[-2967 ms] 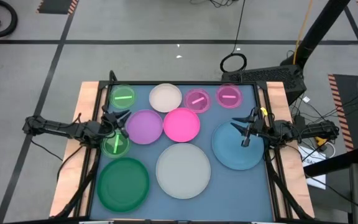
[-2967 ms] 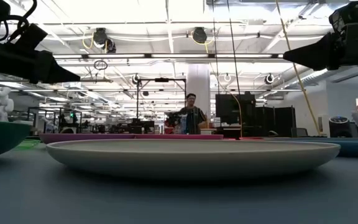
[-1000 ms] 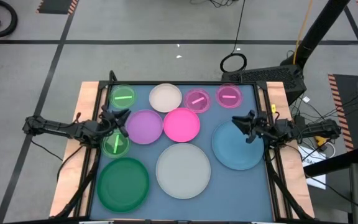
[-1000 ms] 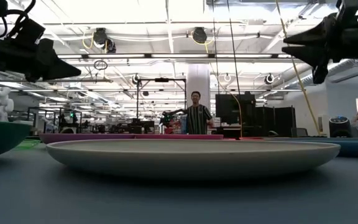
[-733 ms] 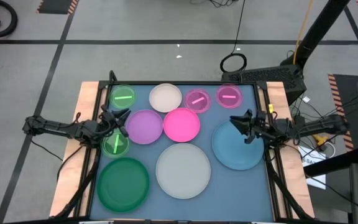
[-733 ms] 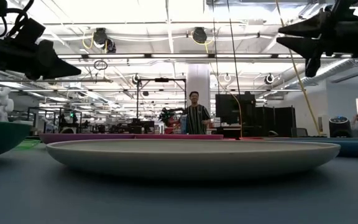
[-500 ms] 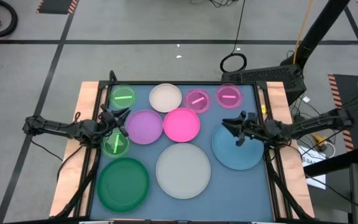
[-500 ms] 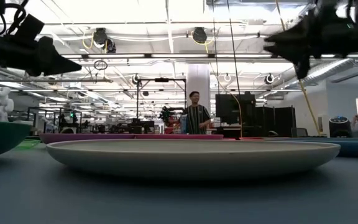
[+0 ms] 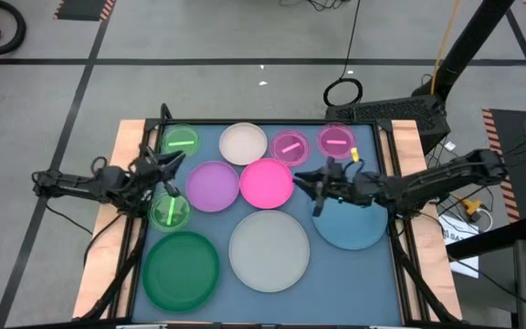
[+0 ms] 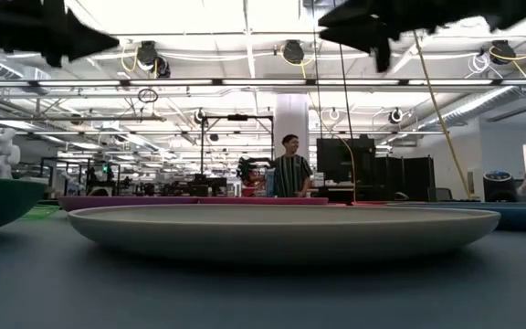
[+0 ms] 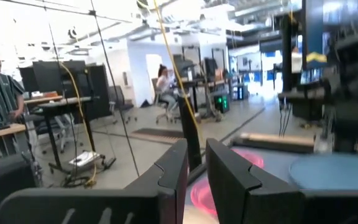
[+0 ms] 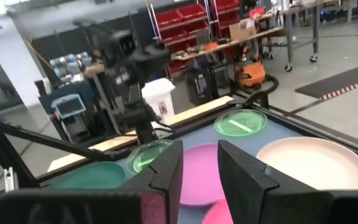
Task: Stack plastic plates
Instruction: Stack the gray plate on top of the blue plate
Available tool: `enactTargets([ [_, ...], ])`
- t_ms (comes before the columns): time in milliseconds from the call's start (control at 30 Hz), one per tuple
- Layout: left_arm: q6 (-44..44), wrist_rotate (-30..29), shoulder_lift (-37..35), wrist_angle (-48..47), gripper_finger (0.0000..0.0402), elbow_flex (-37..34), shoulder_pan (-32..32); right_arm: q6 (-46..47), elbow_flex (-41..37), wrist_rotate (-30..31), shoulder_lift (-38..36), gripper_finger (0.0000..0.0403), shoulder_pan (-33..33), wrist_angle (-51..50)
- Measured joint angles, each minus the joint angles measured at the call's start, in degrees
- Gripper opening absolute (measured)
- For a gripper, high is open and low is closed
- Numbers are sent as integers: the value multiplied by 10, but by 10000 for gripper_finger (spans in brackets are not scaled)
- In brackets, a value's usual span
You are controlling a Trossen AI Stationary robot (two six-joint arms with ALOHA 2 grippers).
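Blue-grey matting covers the table point(image 9: 386, 274), framed by pale wooden rails, and nothing on it is stacked yet: ten plates show from above, each lying flat on its own patch.

Taking the hot pink plate point(image 9: 267, 183) as the dial's centre, the purple plate point(image 9: 212, 185) touches it at 9 o'clock. The small white plate point(image 9: 243, 143) is at 11 o'clock, and two translucent pink plates point(image 9: 289, 147) point(image 9: 336, 142) follow it along the far row at 1 and 2 o'clock. The large white plate point(image 9: 269, 249) is at 6 o'clock, the large blue plate point(image 9: 349, 217) at 4 o'clock and the dark green plate point(image 9: 182, 269) at 8 o'clock. Two small translucent green plates sit at the left edge, one point(image 9: 181, 142) at 10 o'clock, the other point(image 9: 170, 212) beyond the purple plate. Spread out singly like this, each rim is free to be pinched.

Over the gap between the hot pink and blue plates hangs the right gripper point(image 9: 310, 185), clear of the surface, its fingers a narrow slot apart and holding nothing; its wrist view looks across the hot pink plate, which seems its likely target. At 9 o'clock the left gripper point(image 9: 164, 168) hovers beside the purple plate and above the nearer green one, raised, also narrowly parted and empty. Nesting would likely go easiest with the large plates as the base.

Beyond the table lies an open workshop, where a person point(image 10: 289, 166) stands far off.
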Motion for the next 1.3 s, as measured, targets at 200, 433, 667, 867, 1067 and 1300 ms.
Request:
enactTargets([
  [200, -18, 0, 0, -124, 67, 86, 0, -12, 108, 0, 94, 93, 0, -71],
  [433, -75, 0, 0, -258, 67, 130, 0, -17, 200, -1, 180, 93, -5, -124],
  [667, -80, 0, 0, -265, 67, 134, 0, -34, 296, -112, 255, 93, -23, -178],
  [867, -79, 0, 0, -265, 67, 134, 0, -79, 349, -187, 304, 93, -34, -211],
  [1067, -81, 0, 0, -264, 67, 134, 0, -123, 353, -194, 332, 93, -39, -213],
  [1300, -84, 0, 0, -256, 67, 134, 0, -117, 353, -194, 354, 93, -39, -203],
])
